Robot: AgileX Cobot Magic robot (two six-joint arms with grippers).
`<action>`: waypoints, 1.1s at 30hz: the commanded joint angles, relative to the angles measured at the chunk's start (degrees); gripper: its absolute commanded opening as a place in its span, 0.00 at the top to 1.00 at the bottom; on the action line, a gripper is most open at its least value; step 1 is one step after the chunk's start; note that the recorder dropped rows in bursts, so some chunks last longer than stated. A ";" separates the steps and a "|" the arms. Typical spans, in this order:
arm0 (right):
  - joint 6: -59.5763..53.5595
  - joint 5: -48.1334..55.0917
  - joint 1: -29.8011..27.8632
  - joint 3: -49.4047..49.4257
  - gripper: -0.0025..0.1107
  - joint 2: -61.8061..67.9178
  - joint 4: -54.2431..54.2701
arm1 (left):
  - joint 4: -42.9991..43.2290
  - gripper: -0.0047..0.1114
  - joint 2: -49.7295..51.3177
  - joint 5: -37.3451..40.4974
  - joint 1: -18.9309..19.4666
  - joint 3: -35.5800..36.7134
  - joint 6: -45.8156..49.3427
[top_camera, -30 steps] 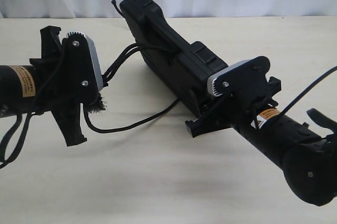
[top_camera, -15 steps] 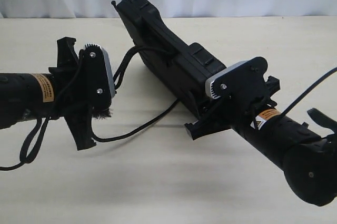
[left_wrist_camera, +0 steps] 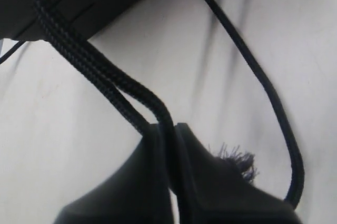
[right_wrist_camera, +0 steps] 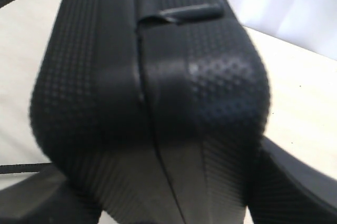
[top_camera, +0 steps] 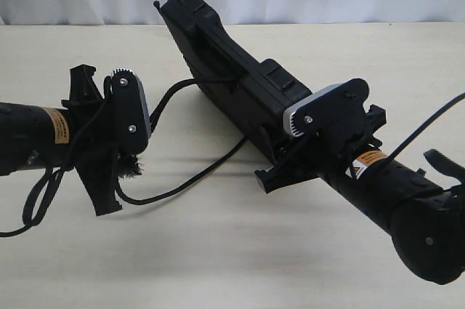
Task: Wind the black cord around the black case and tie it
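Left gripper (left_wrist_camera: 168, 137) is clenched on the black cord (left_wrist_camera: 79, 52), a long thin braided rope, with two strands nipped between its fingers. Right gripper (right_wrist_camera: 163, 197) is clamped across one end of the black case (top_camera: 225, 69), a flat rectangular box of matte textured plastic, with one finger on each broad face.

Pale cream table top (top_camera: 218, 258): lies beneath the case. The case stands on a long edge, not flat. Whether it rests on the table or is held clear cannot be told.

Black cord: the doubled strands run from the left gripper, which stands off one broad face of the case, up to about the case's mid-length. A single strand sags to the table and reaches the case close to its gripped end.

Small frayed tuft (left_wrist_camera: 237, 158): sits just beside the left gripper's fingers, well apart from the case.

Change noted: within the last second the left gripper closed toward the case, then drew back from it and slightly lower. The doubled strands now bow in an arc. The right gripper and the case have held position over the last half second.

Assessment: no complete turn of cord around the case is visible, and the far face is hidden. Wrapping is judged to be under way, with the draw-back taking up slack. The tie is not yet begun.
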 commanded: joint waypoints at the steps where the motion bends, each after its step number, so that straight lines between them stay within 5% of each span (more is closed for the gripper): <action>1: 1.71 10.08 -0.03 0.93 0.94 0.96 0.71 | -0.84 0.96 0.19 0.96 0.21 -3.16 -3.99; 7: 1.71 10.87 -0.03 0.93 0.94 0.96 0.71 | -0.84 0.96 4.36 7.99 0.21 -9.11 -7.94; 15: 1.71 10.87 -0.03 0.93 0.94 0.96 0.71 | 1.68 0.96 6.70 7.77 -4.81 -10.14 -7.89; 27: 1.71 10.87 -0.03 0.93 0.94 0.96 0.71 | 19.60 0.96 5.51 7.77 -12.79 -10.14 -7.89; 33: 1.71 10.87 -0.03 0.93 0.94 0.96 0.71 | 20.64 0.96 0.74 7.27 -12.85 -10.14 -8.17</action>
